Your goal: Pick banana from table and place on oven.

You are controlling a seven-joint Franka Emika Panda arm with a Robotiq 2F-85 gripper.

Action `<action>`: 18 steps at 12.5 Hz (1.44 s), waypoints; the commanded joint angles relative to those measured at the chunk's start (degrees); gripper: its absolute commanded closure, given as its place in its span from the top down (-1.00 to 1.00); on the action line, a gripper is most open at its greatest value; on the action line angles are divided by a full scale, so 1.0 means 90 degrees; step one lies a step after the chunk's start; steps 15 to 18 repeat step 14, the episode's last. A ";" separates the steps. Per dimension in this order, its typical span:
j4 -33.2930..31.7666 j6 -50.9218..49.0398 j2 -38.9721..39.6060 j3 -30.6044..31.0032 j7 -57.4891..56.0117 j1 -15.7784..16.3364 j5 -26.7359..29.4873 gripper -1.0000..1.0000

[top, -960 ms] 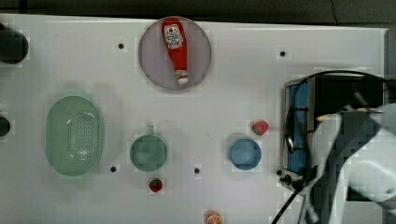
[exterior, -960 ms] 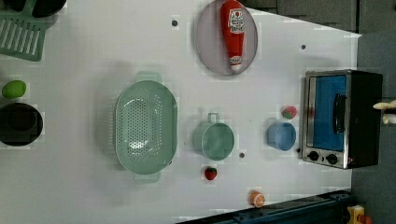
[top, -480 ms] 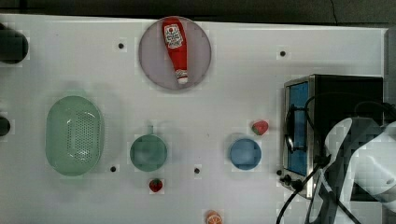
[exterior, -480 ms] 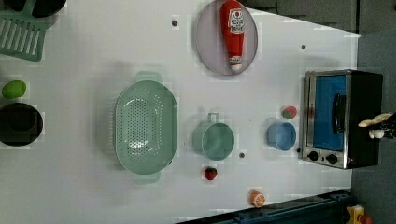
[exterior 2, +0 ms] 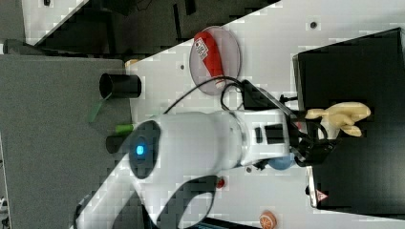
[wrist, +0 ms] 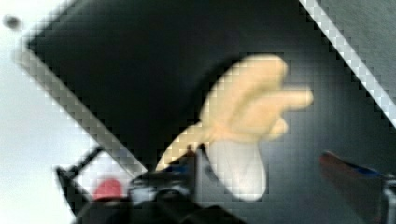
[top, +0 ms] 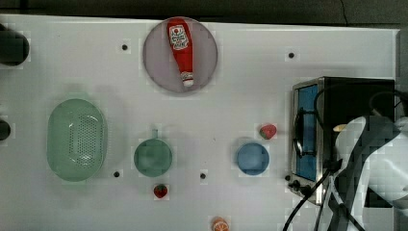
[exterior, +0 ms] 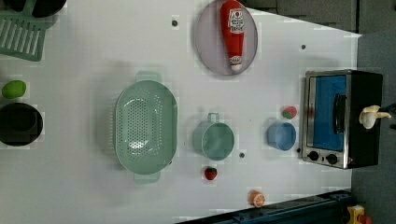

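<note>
Wrist view: hand (wrist: 261,172) spread wide beside banana (wrist: 247,112).

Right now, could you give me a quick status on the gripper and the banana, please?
Gripper open over the oven. Banana lying on the oven's black top, clear of the fingers. Nothing else on the oven top.

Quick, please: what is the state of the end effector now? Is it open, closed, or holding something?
End effector: open, holding nothing; the banana lies between its fingers on the oven top.
</note>
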 commanded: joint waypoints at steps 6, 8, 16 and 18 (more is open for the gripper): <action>0.0952 -0.1261 -0.1069 0.0339 -0.0457 0.0332 -0.0070 1.00; 0.0981 -0.1781 -0.1514 0.0766 0.0320 0.0525 -0.0083 1.00; 0.0911 -0.3445 -0.2351 0.3202 0.4705 0.0723 -0.0185 1.00; 0.0911 -0.3445 -0.2351 0.3202 0.4705 0.0723 -0.0185 1.00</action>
